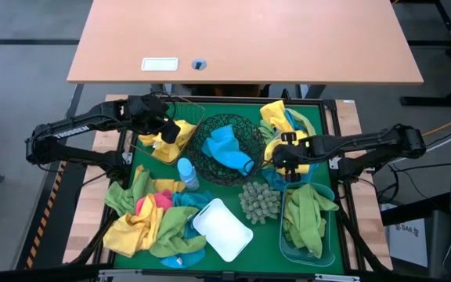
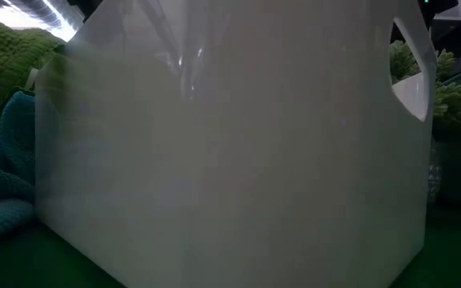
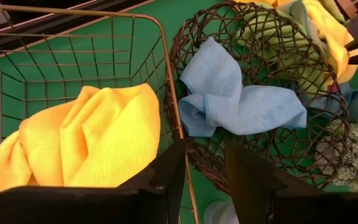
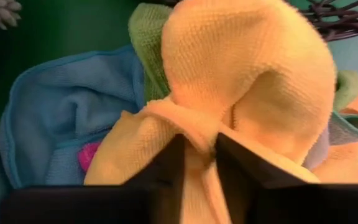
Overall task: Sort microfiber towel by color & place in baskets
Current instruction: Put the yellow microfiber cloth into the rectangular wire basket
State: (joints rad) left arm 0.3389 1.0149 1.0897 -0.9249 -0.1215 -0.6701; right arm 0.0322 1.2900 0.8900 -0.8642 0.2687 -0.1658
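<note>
R hand pinching yellow towel; L hand over wire basket

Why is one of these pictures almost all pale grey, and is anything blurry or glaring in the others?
Low view: the white tub stands right against the lens, dim and soft, hiding nearly everything. Right wrist view: the yellow towel pinched by the right gripper fills the middle of the frame, the fingers in front blurred. Left wrist view: evenly lit, the blue towel crisp. High view: even light, no glare.
</note>
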